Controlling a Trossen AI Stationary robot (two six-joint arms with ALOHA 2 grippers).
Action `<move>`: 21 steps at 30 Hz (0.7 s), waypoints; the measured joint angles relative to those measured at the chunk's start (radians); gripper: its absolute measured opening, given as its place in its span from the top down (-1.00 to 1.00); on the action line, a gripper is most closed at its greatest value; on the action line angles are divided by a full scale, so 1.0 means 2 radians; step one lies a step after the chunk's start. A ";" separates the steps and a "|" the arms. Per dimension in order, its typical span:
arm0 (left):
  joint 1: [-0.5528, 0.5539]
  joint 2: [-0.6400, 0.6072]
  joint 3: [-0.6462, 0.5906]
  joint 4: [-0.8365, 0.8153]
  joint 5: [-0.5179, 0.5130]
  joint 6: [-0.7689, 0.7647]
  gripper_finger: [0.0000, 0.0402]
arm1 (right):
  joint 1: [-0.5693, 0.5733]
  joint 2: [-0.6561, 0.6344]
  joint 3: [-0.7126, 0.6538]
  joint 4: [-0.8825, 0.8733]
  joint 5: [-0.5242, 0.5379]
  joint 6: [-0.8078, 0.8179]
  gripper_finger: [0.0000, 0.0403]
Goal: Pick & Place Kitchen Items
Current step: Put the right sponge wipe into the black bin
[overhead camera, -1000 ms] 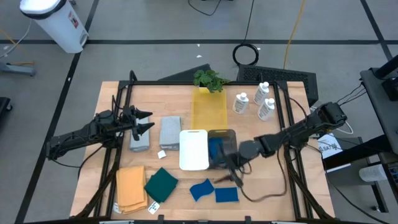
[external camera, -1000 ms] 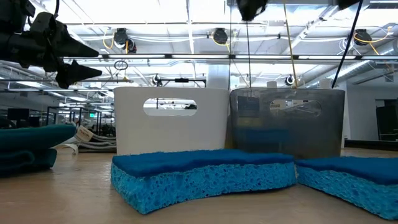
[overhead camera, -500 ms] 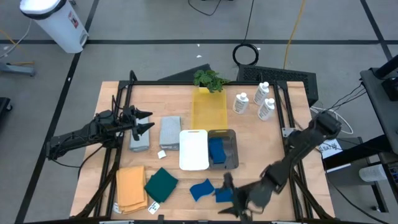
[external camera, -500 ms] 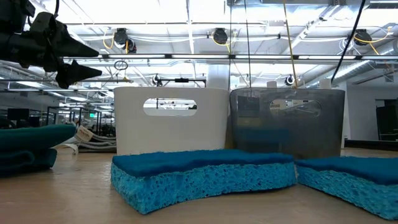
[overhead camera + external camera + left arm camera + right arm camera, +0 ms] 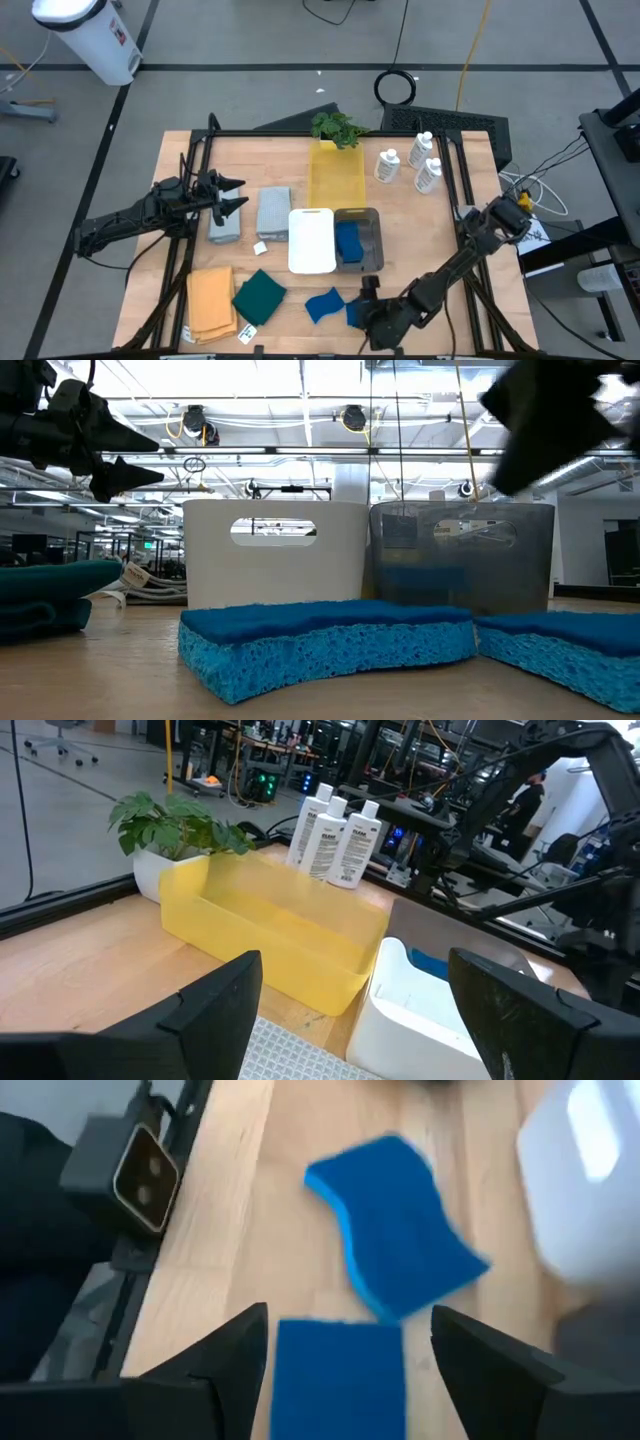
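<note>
Two blue sponges lie flat on the table near its front edge: a curved one (image 5: 323, 303) (image 5: 395, 1265) and a rectangular one (image 5: 350, 313) (image 5: 340, 1380). My right gripper (image 5: 364, 298) (image 5: 350, 1318) hangs open above the rectangular sponge, slanting down, and touches nothing. It shows as a dark blur (image 5: 545, 420) in the low view. More blue sponge (image 5: 348, 242) lies in the grey bin (image 5: 371, 262). My left gripper (image 5: 236, 194) waits open, level, above the table's left part by two grey cloths (image 5: 224, 226) (image 5: 273, 212).
A white bin (image 5: 312, 240) stands beside the grey bin, a yellow bin (image 5: 336, 175) behind them. Three white bottles (image 5: 421, 160) and a plant (image 5: 337, 128) stand at the far edge. An orange cloth (image 5: 210, 303) and a dark green cloth (image 5: 260, 296) lie front left.
My right gripper has left the space over the grey bin and gone toward the table's near edge and down. It has turned about and tipped, so it now slants down over the two loose sponges. The sponges have not moved.
</note>
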 joint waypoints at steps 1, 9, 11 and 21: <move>0.000 0.000 0.000 0.000 0.000 0.000 -0.61 | 0.004 0.000 -0.004 0.002 -0.009 0.018 -0.19; 0.000 0.000 0.000 0.000 0.000 0.000 -0.61 | 0.035 0.000 -0.046 0.000 -0.010 0.111 -0.02; 0.000 0.000 0.000 0.000 0.000 0.000 -0.61 | 0.035 0.000 -0.053 0.001 -0.020 0.112 0.03; 0.000 0.000 0.000 0.000 0.000 0.000 -0.61 | 0.030 -0.004 -0.071 -0.087 -0.103 0.228 0.38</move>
